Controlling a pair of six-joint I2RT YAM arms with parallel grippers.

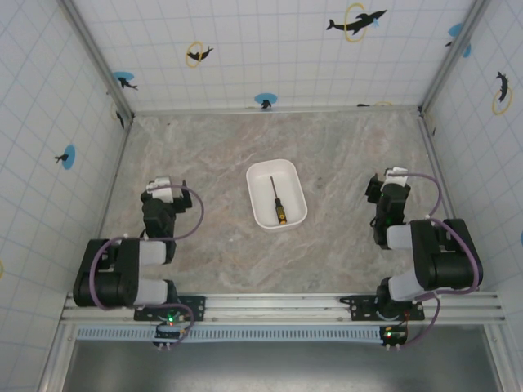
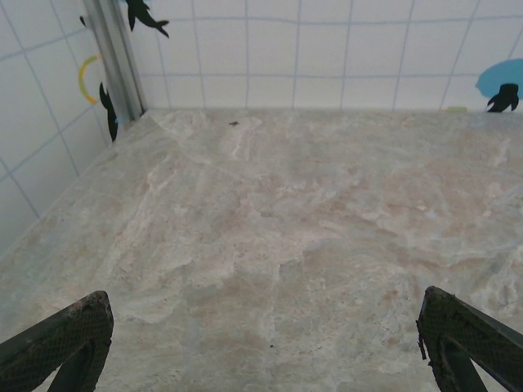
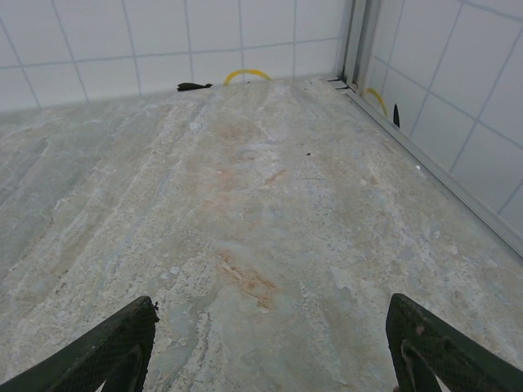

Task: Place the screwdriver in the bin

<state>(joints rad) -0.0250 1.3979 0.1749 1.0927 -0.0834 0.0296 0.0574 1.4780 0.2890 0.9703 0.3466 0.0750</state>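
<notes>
The white bin [image 1: 292,175] lies at the middle of the marble table. Inside it the screwdriver [image 1: 276,202] rests lengthwise, its dark shaft pointing to the back and its yellow-and-black handle toward the near rim. My left gripper [image 1: 166,186] sits left of the bin, well apart from it. In the left wrist view the left gripper [image 2: 265,343] is open, only bare table between its fingers. My right gripper [image 1: 390,175] is to the right of the bin, also apart. The right gripper [image 3: 270,339] is open and holds nothing.
Tiled walls with dolphin stickers close the table on the left, back and right; a metal corner post [image 2: 118,57] stands ahead of the left arm. The aluminium rail [image 1: 278,306] carrying both arm bases runs along the near edge.
</notes>
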